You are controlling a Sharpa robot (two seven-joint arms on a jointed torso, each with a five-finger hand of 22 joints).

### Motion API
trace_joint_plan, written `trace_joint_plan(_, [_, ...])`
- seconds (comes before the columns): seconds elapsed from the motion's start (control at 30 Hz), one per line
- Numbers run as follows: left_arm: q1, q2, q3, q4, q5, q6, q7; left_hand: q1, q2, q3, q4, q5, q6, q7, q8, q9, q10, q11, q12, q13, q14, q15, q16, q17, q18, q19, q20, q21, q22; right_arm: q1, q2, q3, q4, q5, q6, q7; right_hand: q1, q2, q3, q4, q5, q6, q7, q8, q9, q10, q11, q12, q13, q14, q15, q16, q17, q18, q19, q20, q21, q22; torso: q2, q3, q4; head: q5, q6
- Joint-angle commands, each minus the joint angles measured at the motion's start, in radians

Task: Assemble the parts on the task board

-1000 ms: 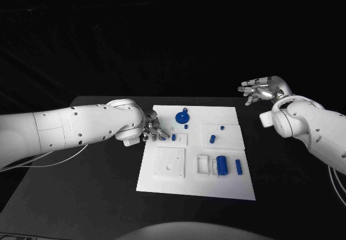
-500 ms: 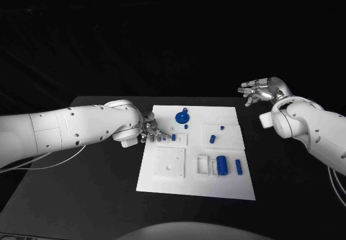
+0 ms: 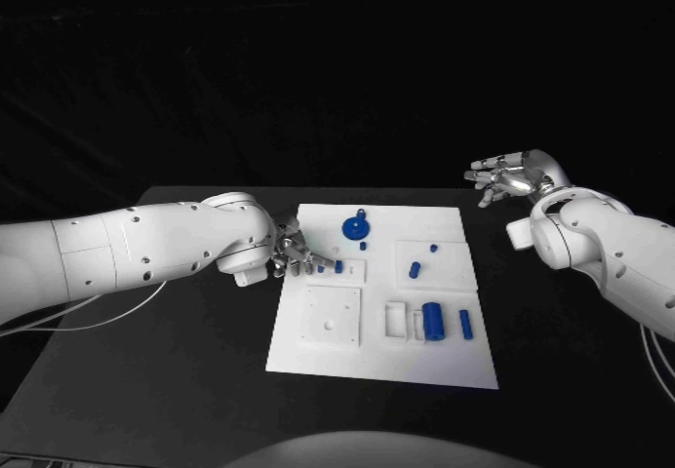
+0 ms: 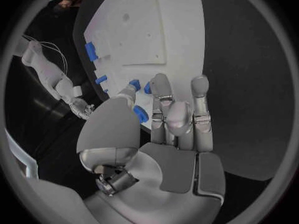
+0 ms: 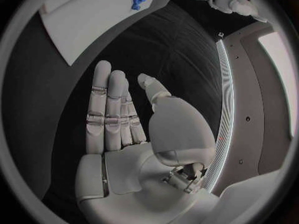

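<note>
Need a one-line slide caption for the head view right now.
Left hand works at the task board's far-left parts; right hand waits open, off the board.

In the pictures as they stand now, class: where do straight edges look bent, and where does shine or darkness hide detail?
Left wrist view: the task board's straight edges curve. Right wrist view: the board's edge bends too, and highlights gleam on the right hand. Head view: edges stay straight; the black table merges with the dark backdrop.

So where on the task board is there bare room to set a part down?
The task board is bare along its near edge, below the square plate and the blue cylinders. The far right corner looks free too. It is crowded at the far left, where the left hand works beside the round blue part.
</note>
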State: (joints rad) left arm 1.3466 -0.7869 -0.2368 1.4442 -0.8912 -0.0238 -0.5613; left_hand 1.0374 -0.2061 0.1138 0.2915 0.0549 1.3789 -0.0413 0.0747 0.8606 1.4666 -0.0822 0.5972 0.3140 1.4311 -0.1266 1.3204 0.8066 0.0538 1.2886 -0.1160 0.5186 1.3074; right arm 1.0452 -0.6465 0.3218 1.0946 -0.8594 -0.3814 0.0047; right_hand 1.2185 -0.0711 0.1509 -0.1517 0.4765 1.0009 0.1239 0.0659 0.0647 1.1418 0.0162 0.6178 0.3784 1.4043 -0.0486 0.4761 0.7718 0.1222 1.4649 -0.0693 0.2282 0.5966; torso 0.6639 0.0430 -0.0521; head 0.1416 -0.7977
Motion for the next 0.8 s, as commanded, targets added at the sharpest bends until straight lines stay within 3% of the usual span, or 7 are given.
trace_joint_plan(0.03, [0.001,-0.001,0.003,0.005,0.020,0.006,0.006,-0.008,0.001,-0.008,0.001,-0.004,0.005,-0.002,0.000,-0.002,0.049,0.002,0.006,-0.002,0.004,-0.002,-0.002,-0.001,0.000,0.001,-0.003,-0.006,0.016,-0.001,0.000,0.000,0.000,-0.007,0.017,0.005,-0.006,-0.004,-0.005,0.001,0.007,-0.006,-0.001,-0.004,-0.001,-0.003,0.001,-0.004,-0.002,-0.006,0.003,-0.004,-0.001,-0.012,0.031,0.004,-0.003,0.001,0.000,0.0004,0.0000,-0.001,-0.001])
trace_joint_plan(0.47, [0.030,0.016,0.034,-0.023,0.080,-0.020,0.077,0.039,0.025,0.006,-0.005,0.002,-0.067,0.019,-0.006,-0.024,0.040,0.016,-0.039,-0.017,-0.025,-0.001,-0.055,-0.088,-0.014,-0.010,-0.019,-0.021,0.012,-0.001,0.002,0.001,-0.004,-0.007,0.017,0.006,-0.006,-0.004,-0.005,0.001,0.007,-0.006,-0.001,-0.004,-0.001,-0.003,0.001,-0.004,-0.002,-0.006,0.003,-0.004,-0.001,-0.012,0.031,0.004,-0.003,0.001,0.001,0.0013,-0.0026,-0.004,0.010])
trace_joint_plan(0.53, [0.037,0.021,0.037,-0.030,0.095,-0.034,0.115,0.079,0.052,0.011,-0.031,0.048,-0.202,0.054,0.014,-0.110,-0.024,0.030,-0.115,-0.041,-0.077,0.007,-0.135,-0.202,-0.026,-0.027,-0.022,-0.042,0.002,-0.001,0.002,0.001,-0.004,-0.007,0.016,0.006,-0.006,-0.004,-0.005,0.001,0.007,-0.006,-0.001,-0.004,-0.001,-0.003,0.001,-0.004,-0.002,-0.006,0.003,-0.004,-0.001,-0.012,0.031,0.004,-0.003,0.001,0.002,0.0012,-0.0032,-0.007,0.013])
trace_joint_plan(0.6, [0.040,0.025,0.040,-0.032,0.096,-0.051,0.156,0.099,0.074,-0.009,-0.078,0.108,-0.321,0.102,-0.001,-0.271,-0.094,0.065,-0.225,-0.097,-0.110,0.044,-0.216,-0.243,-0.020,-0.048,0.005,-0.081,-0.021,-0.001,0.002,0.001,-0.005,-0.007,0.017,0.006,-0.006,-0.004,-0.005,0.001,0.007,-0.006,-0.001,-0.004,-0.001,-0.003,0.001,-0.004,-0.002,-0.006,0.003,-0.004,-0.001,-0.012,0.031,0.004,-0.003,0.001,0.002,0.0008,-0.0035,-0.011,0.017])
trace_joint_plan(0.63, [0.042,0.027,0.041,-0.032,0.092,-0.063,0.180,0.101,0.083,-0.029,-0.109,0.113,-0.316,0.113,-0.001,-0.421,-0.083,0.077,-0.292,-0.147,-0.109,0.057,-0.269,-0.271,-0.004,-0.043,0.023,-0.125,-0.057,-0.001,0.002,0.001,-0.005,-0.007,0.017,0.006,-0.006,-0.004,-0.005,0.001,0.007,-0.006,-0.001,-0.004,-0.001,-0.003,0.001,-0.004,-0.002,-0.006,0.003,-0.004,-0.001,-0.012,0.031,0.004,-0.003,0.001,0.003,0.0003,-0.0037,-0.013,0.019])
trace_joint_plan(0.7, [0.044,0.031,0.042,-0.028,0.079,-0.100,0.240,0.132,0.102,-0.041,-0.142,0.114,-0.336,0.128,0.012,-0.598,-0.082,0.088,-0.346,-0.195,-0.109,0.064,-0.300,-0.280,-0.001,-0.031,0.032,-0.167,-0.085,-0.001,0.001,0.001,-0.005,-0.007,0.017,0.007,-0.006,-0.004,-0.005,0.001,0.007,-0.006,-0.001,-0.004,-0.001,-0.003,0.001,-0.004,-0.002,-0.006,0.003,-0.004,-0.001,-0.012,0.031,0.004,-0.003,0.001,0.003,-0.0001,-0.0034,-0.016,0.022])
trace_joint_plan(0.8, [0.045,0.042,0.043,-0.026,0.058,-0.165,0.331,0.237,0.135,-0.025,-0.208,0.116,-0.333,0.141,0.022,-0.673,-0.135,0.105,-0.396,-0.233,-0.159,0.080,-0.364,-0.304,-0.007,-0.067,0.046,-0.218,-0.111,-0.001,0.000,0.001,-0.007,-0.007,0.015,0.008,-0.006,-0.004,-0.005,0.001,0.007,-0.006,-0.001,-0.004,-0.001,-0.003,0.001,-0.004,-0.002,-0.006,0.003,-0.004,-0.001,-0.012,0.031,0.004,-0.003,0.001,0.003,0.0006,-0.0039,-0.016,0.023])
